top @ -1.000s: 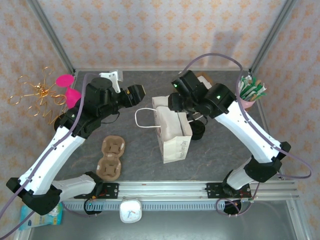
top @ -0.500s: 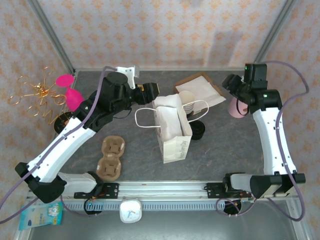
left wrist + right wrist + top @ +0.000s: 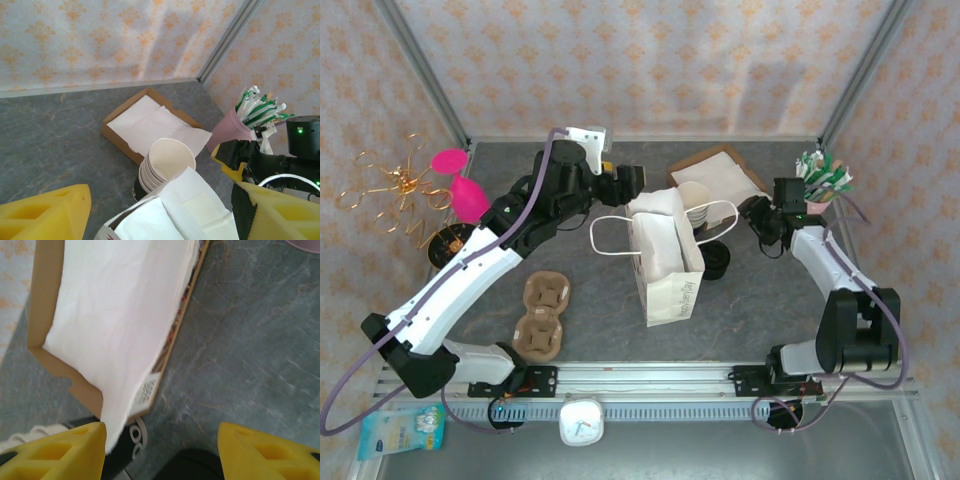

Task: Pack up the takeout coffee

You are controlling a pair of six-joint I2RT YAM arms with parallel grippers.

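The left tool (image 3: 630, 182) hovers over the bag (image 3: 665, 270), fingers apart and empty. The right tool (image 3: 756, 218), also apart, hangs near the coffee (image 3: 717, 263), probably untouched.

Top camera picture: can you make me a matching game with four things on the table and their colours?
Things:
1. paper bag
2. cup carrier
3. takeout coffee lid
4. cup holding sticks

Colours:
A. pink
B. black
C. white
D. brown

Right pairs: 1-C, 2-D, 3-B, 4-A.
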